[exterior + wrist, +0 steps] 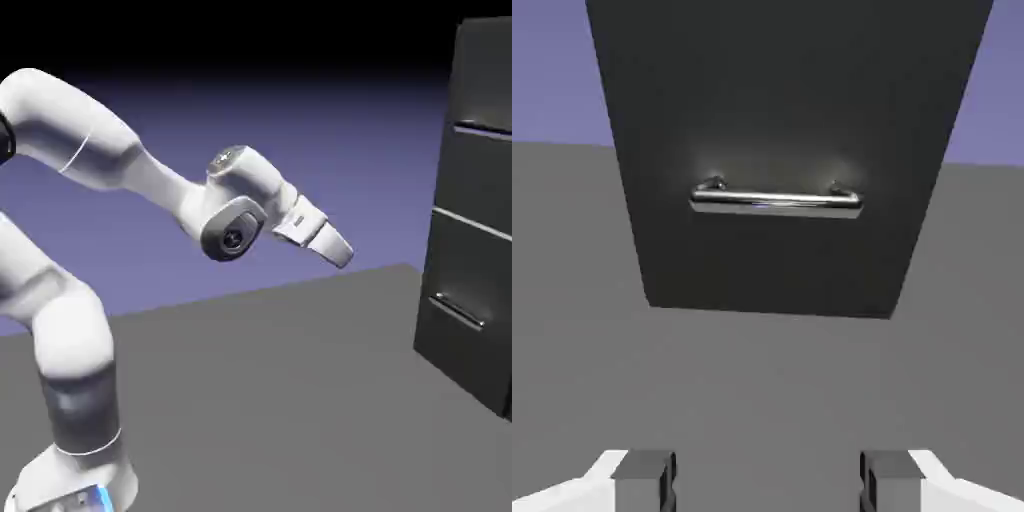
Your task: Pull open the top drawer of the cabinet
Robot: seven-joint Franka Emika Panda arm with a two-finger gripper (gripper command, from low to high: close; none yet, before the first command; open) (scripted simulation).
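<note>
You've got the fingers [643, 482] spread wide, one at each side of the hand view's bottom edge, and nothing sits between them. Over in the exterior view, your white arm [150, 185] arches across from the left, its hand [308, 224] angled down toward the right, well apart from the cabinet [462, 260]. And there's your top drawer [485, 75], high at the exterior view's right, partly cut off by the picture's edge, its thin bar handle [485, 129] running out of frame. Below it, past a pale seam [470, 222], you have the lower drawer [470, 290] with its own silvery handle [458, 312]. Switch to your hand view: dark cabinet front fills the upper middle, and the lower drawer's handle lies almost level across it, shining, well apart from the fingers. Grey worktop [250, 400] spreads beneath the cabinet, with a blue-violet backdrop [330, 150] behind.
</note>
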